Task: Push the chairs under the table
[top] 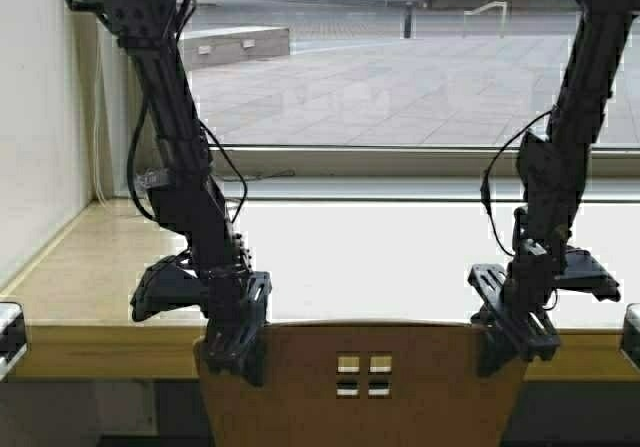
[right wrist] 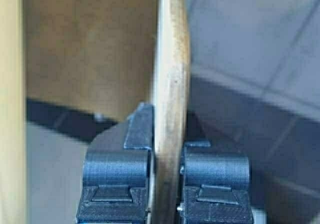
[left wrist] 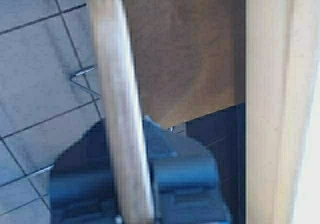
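One chair (top: 362,387) sits dead center right up against the table (top: 100,352) front edge, backrest top about level with the tabletop. Left gripper (top: 238,345) is clamped on the backrest's left top corner, right gripper (top: 512,335) clamped on the right one, fingers (right wrist: 117,171) pinching the plywood edge on both sides.

no readable text, labels or signs

Glossy pale table (top: 100,267), tiled floor (left wrist: 35,58) beneath.
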Robot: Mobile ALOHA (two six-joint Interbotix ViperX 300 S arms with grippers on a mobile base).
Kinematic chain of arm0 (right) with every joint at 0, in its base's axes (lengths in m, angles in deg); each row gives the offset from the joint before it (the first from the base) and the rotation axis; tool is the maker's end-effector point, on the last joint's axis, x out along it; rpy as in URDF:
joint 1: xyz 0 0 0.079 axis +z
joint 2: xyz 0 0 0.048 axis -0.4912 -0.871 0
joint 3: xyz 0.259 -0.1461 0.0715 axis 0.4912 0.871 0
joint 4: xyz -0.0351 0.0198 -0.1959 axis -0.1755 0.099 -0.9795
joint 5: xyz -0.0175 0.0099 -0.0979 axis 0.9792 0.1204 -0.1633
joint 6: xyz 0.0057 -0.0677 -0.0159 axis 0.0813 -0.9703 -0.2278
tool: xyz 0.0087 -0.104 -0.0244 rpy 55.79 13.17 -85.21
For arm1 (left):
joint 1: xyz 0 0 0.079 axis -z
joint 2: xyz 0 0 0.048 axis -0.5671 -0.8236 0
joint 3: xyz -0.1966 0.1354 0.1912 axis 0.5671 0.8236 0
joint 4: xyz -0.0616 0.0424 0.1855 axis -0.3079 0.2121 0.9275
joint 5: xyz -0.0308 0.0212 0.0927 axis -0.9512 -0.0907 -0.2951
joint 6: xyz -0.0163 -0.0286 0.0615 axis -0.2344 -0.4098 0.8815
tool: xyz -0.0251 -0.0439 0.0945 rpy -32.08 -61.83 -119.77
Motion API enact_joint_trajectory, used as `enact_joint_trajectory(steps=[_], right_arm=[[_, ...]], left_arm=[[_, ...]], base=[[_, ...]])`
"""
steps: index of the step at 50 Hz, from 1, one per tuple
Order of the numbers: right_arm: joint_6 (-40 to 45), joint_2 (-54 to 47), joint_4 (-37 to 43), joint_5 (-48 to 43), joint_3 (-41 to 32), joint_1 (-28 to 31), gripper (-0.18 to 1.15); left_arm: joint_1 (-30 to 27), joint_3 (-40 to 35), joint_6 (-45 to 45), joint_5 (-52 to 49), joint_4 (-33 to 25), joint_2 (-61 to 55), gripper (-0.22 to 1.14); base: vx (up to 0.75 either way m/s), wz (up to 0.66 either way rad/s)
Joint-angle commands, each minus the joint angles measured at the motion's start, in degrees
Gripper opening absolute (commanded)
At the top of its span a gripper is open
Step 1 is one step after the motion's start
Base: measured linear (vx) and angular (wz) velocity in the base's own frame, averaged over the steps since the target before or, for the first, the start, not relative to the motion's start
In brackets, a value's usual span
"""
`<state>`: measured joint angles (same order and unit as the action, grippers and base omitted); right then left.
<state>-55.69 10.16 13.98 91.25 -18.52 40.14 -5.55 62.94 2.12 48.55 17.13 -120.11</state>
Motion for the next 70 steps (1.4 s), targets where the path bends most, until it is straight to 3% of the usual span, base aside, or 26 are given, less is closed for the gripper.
enact_joint_trajectory(steps=[1, 8, 15, 24, 26, 29, 42, 51, 70], right_arm=[[-4.39, 0.79, -3.16, -0.44, -1.32, 2.37, 0.05], [-4.48, 0.88, -3.43, 0.00, -1.05, 2.37, 0.05], [-4.48, 0.97, -4.83, 1.23, -0.09, 2.37, 0.15], [-6.24, 0.88, -9.49, 6.42, -1.76, 2.29, 0.76], [-6.33, 1.32, -9.84, 7.03, -2.11, 2.29, 0.93], [-6.33, 2.11, -9.49, 6.86, -2.20, 2.37, 1.04], [-6.15, 8.09, -8.79, 6.15, 0.26, 2.29, 1.04], [-6.59, 15.12, -10.20, 4.48, 4.13, 1.67, 1.04], [-7.82, 35.86, -25.40, 3.16, 6.68, 1.41, 1.04]], left_arm=[[-0.53, -1.32, 1.41, 1.14, 0.70, 2.29, 0.04], [-0.53, -0.79, 1.41, 1.14, 0.79, 2.20, 0.06], [-0.35, 0.70, 1.49, 1.14, 1.41, 2.72, 0.31], [0.18, 3.87, 1.41, 0.70, 2.90, 5.10, 0.82], [0.18, 4.31, 1.49, 0.44, 2.90, 5.54, 0.89], [0.18, 5.01, 1.41, 0.18, 2.90, 6.42, 0.92], [0.18, 6.77, 1.49, -0.70, 2.99, 11.34, 0.92], [0.18, 13.01, 2.55, -0.44, 3.52, 18.90, 0.92], [-1.67, 22.41, 22.41, 1.23, 4.57, 39.99, 0.91]], base=[[0.14, -0.04], [0.14, -0.04], [0.12, -0.02], [0.07, -0.01], [0.03, -0.01], [0.02, -0.01], [0.00, 0.02], [-0.01, 0.01], [-0.06, 0.04]])
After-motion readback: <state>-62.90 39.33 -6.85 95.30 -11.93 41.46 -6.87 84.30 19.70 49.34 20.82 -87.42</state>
